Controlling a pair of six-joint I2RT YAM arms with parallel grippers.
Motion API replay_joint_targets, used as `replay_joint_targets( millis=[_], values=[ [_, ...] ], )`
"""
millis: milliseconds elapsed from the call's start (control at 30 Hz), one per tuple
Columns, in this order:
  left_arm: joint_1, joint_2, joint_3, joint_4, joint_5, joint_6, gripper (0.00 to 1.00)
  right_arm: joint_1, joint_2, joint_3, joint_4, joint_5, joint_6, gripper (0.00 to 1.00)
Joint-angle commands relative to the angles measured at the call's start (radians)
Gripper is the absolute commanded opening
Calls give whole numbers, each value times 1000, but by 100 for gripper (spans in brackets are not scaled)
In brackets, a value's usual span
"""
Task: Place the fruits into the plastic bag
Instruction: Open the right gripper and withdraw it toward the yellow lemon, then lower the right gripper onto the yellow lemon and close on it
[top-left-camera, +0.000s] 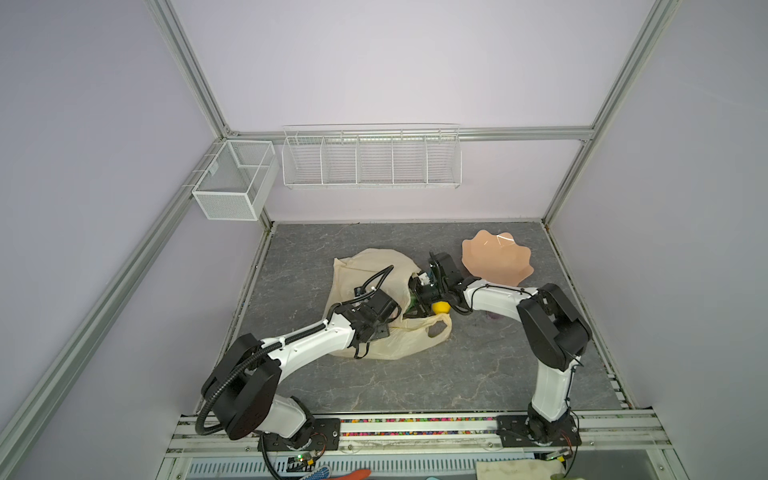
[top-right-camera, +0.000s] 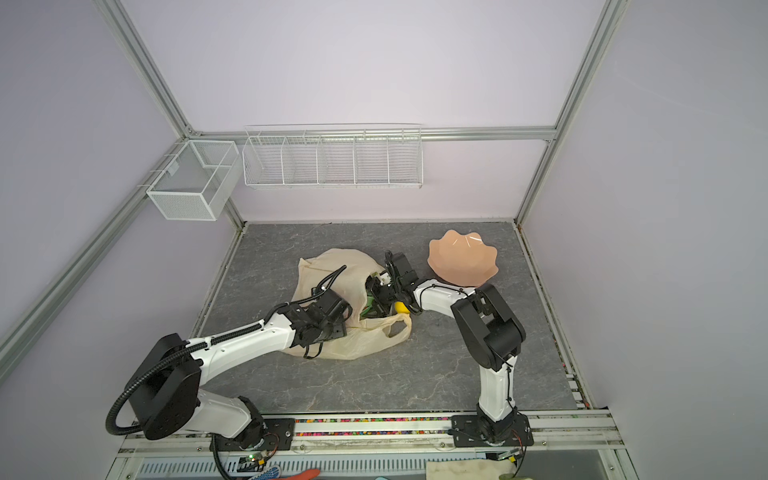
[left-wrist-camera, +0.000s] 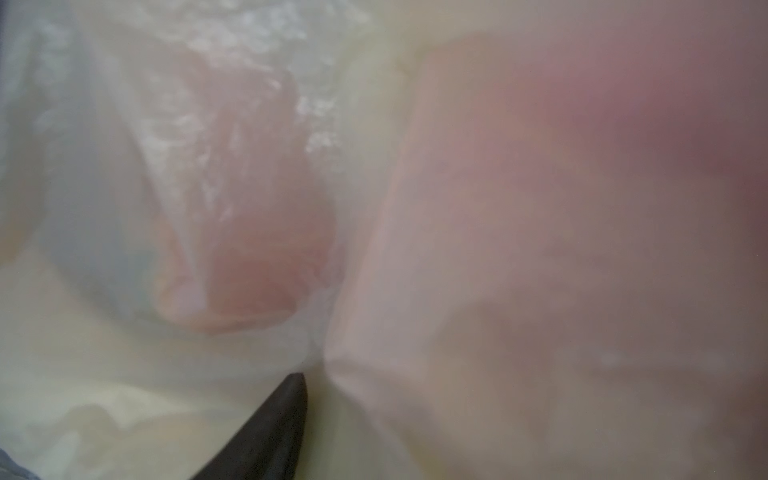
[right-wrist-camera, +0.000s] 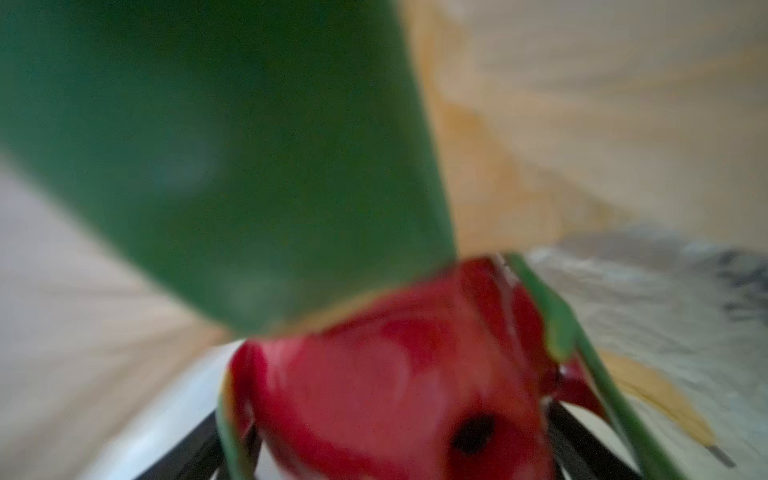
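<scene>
At the near left, the left arm reaches over the grey table (top-left-camera: 415, 374) and sets the left gripper (top-left-camera: 374, 330) on the near half of the plastic bag (top-left-camera: 365, 266). The bag lies crumpled left of centre with its mouth and one handle loop (top-left-camera: 436, 330) turned right. The left wrist view shows one dark fingertip (left-wrist-camera: 286, 411) against the translucent film. The second finger is out of frame, so it cannot be told whether this gripper is released or pinching the film. Pinkish shapes behind the film are too blurred to identify. Just beyond, at the bag mouth, the right gripper (top-left-camera: 419, 302) points left into the opening and is clenched, jaws wide, on the dragon fruit (right-wrist-camera: 395, 395). The right wrist view shows the red body seated between the dark fingers (right-wrist-camera: 187, 449), with green scales (right-wrist-camera: 557, 316) and bag film around it. A yellow citrus (top-left-camera: 440, 307) sits just beside the right wrist at the rim of the mouth; whether it lies inside the bag cannot be told. A small purplish item (top-left-camera: 494, 316) under the right arm is too small to identify. Farther right, the pink dish (top-left-camera: 496, 259) holds no fruit. Assessment: the task appears to be late in progress. Outstanding: take the dragon fruit out of the bag, then anything still inside.
</scene>
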Motion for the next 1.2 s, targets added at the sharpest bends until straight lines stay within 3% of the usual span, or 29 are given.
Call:
replay_joint_targets(
  millis=[0, 267, 467, 667, 967, 1167],
  values=[
    [42, -26, -59, -212, -163, -66, 63, -4, -77, 16, 30, -145, 30, 88],
    [40, -195, -65, -48, -69, 40, 67, 0, -21, 59, -15, -149, -13, 88],
    [40, -342, -60, 16, 26, 135, 75, -8, -5, 84, -73, -144, -66, 88],
    [40, -469, -43, -12, 26, 140, 84, -43, -74, 158, -387, -82, -299, 88],
    [37, -572, 63, -88, 30, 191, 86, -113, -244, 187, -792, 123, -570, 88],
    [16, -587, 141, -68, 57, 285, 89, -175, -364, 185, -1082, 438, -742, 88]
  ],
)
